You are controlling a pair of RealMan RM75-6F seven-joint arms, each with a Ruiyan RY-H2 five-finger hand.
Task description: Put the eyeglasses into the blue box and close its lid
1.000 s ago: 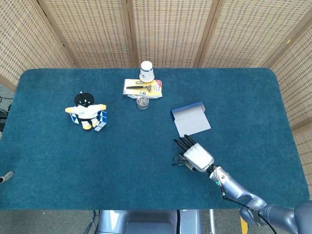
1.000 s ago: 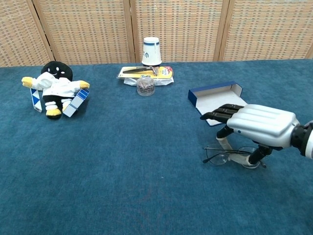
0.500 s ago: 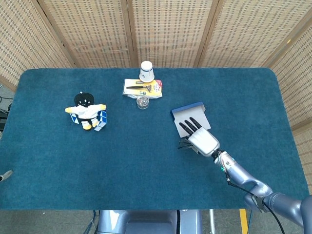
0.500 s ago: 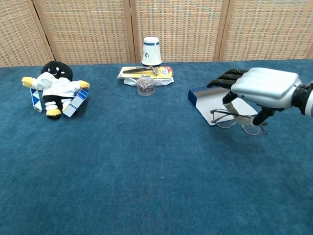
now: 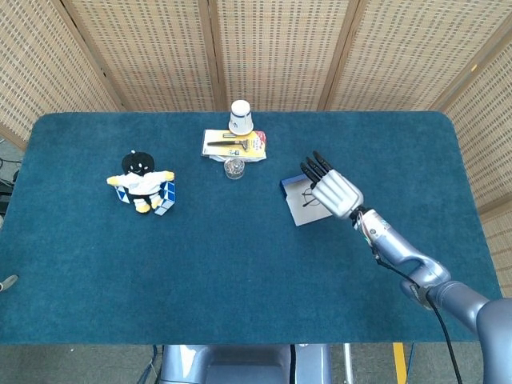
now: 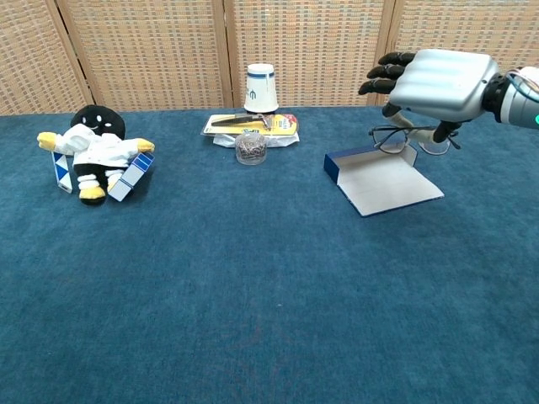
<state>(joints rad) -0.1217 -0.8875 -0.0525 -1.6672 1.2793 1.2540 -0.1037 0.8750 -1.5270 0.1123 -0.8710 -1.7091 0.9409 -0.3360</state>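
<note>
My right hand (image 6: 438, 82) (image 5: 335, 190) hovers palm down above the blue box (image 6: 381, 178) (image 5: 296, 206), holding the thin dark-framed eyeglasses (image 6: 397, 138) (image 5: 311, 197) beneath it. The glasses hang in the air over the box's far end, clear of the table. The box lies open and flat on the blue tabletop, white inside with a blue rim, nothing in it. In the head view the hand hides the box's upper right part. Only a tip of my left hand shows, at the left edge of the head view.
A plush doll (image 6: 94, 151) (image 5: 141, 180) leans on blue-white blocks at the left. At the back centre stand a white cup (image 6: 261, 88) (image 5: 241, 117), a yellow pack (image 6: 251, 124) and a small glass jar (image 6: 250, 147) (image 5: 234, 168). Wicker screens close the back.
My right hand has lifted the eyeglasses off the table in front of the box and carried them up and away from me, to above the open box.
</note>
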